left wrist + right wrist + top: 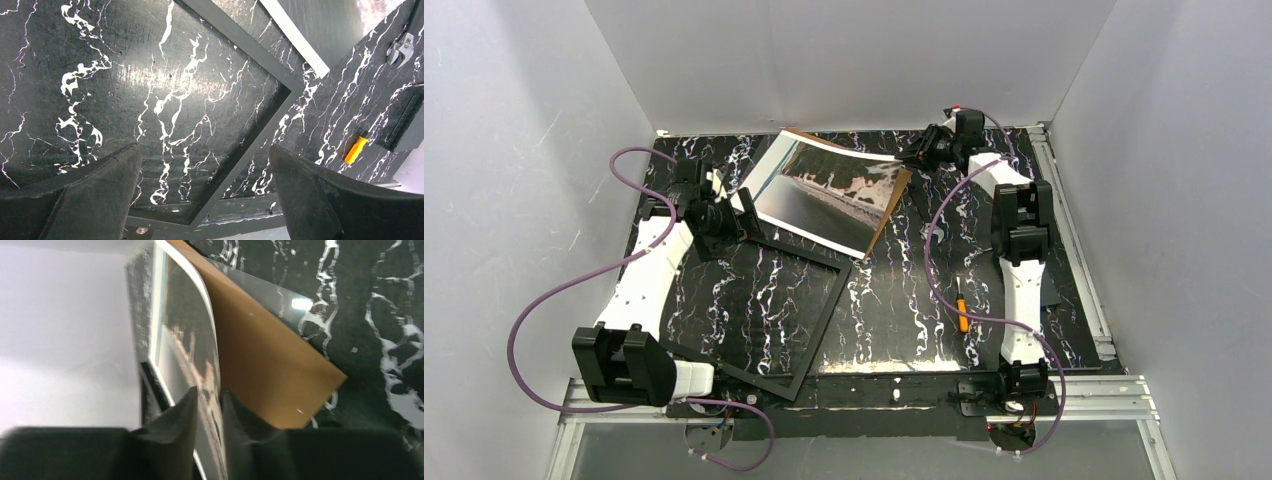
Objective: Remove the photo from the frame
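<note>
Marbled table [904, 300] bears the frame [821, 328]; right gripper [209, 392] pinches the photo [824, 190] outside it, left gripper [205, 146] spread.

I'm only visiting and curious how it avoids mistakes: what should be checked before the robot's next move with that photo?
1. Photo out of the frame: ok. The frame lies empty, with the table showing through it.
2. Right claw gripping the photo: cannot tell. The print's edge sits between its fingers, but a firm pinch isn't clear.
3. Left claw free: ok. It is open and empty.
4. Photo lying flat: not ok. It bows away from the brown backing.
5. Photo's near corner clear of the frame's far corner: cannot tell.
</note>
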